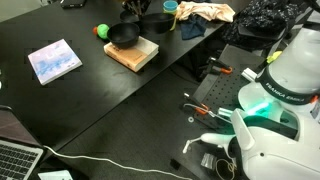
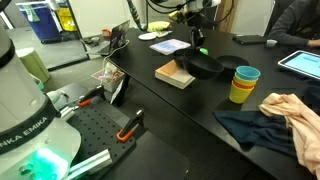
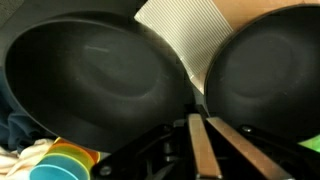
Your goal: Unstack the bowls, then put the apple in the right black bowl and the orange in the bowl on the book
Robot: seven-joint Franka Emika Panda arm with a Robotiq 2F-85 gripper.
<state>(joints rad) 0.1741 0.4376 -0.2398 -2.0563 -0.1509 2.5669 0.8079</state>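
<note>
A: Gripper state?

B: The Robotiq gripper [image 3: 198, 122] is being shown with its fingers pressed together and the rim of a black bowl clamped between them. It is being held above the table.

A: Bowls?

B: Unstacking is being judged done. In the wrist view the matte black round bowl held in the gripper [image 3: 90, 70] is at 10 o'clock of the fingertips. The matte black round bowl on the book [image 3: 265, 75] is at 2 o'clock, carried by the thick tan book with pale page edges [image 1: 140, 55]. The other bowl is hanging tilted from the gripper. They are likely to be set side by side so each mouth is left open for one fruit.

A: Fruit?

B: The small bright green round apple [image 1: 102, 30] is sitting on the table at 9 o'clock of the book bowl, apart from it and not yet bowled. The orange is not being made out with certainty.

A: Next?

B: Opening of the fingers is being judged necessary before any fruit is grasped. The stacked coloured plastic cups [image 3: 65, 160] at 8 o'clock are being flagged as a knock risk.
</note>
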